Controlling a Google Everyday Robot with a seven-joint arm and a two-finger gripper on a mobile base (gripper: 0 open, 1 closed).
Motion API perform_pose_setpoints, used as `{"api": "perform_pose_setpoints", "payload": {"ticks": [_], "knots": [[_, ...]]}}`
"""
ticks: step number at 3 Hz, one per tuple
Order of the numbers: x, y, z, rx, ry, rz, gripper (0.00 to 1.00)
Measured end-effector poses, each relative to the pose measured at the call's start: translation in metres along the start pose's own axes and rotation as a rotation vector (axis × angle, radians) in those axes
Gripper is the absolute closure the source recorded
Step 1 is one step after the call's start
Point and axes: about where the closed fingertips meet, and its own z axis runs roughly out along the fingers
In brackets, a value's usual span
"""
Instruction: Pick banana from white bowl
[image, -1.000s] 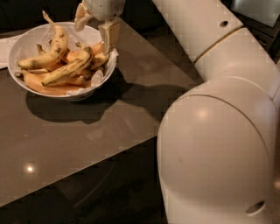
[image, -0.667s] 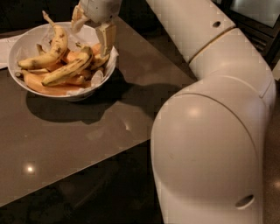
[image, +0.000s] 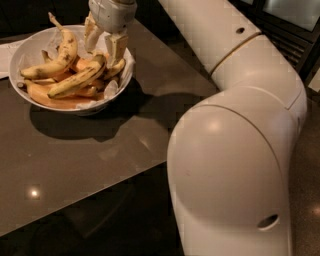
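Dark brown table (image: 100, 165) fills most of the view, with a black, unlit background behind it and the robot's bulky white arm (image: 235, 150) crowding the right side. We see the bowl (image: 31, 47) standing at the table's far left corner, and the gripper (image: 104, 47) hangs at a slant over its right-hand part, with its fingers (image: 116, 46) dipping inside the rim.

The jaws stand apart with a clear gap between them, and as far as we can tell they have hold of nothing. The nearer finger comes down right at the banana's (image: 77, 80) upper end. We cannot tell whether it touches the fruit.

We judge this to be the reach-and-align step: the gripper is down at the fruit, but the grasp is not yet made. The banana lies on top of the heap, slanting from the lower left up toward the gripper. The next move calls for getting both fingers astride that raised end, closing firmly, and lifting straight up so the neighbours are not dragged along.

The bowl is well filled. A hooked banana (image: 64, 52) with a thin stem rests against the back left wall, and orange-toned pieces (image: 52, 101) lie underneath along the front. Crinkled paper (image: 111, 89) lines the bowl and shows at its right edge. We think the crowding is the main risk, since a finger could catch the paper or a second fruit.
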Motion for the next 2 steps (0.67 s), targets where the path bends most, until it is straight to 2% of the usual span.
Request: {"api": "perform_pose_setpoints", "payload": {"ticks": [2], "knots": [[-0.0021, 0.0022, 0.0115, -0.023, -0.024, 0.009, 0.47]]}}
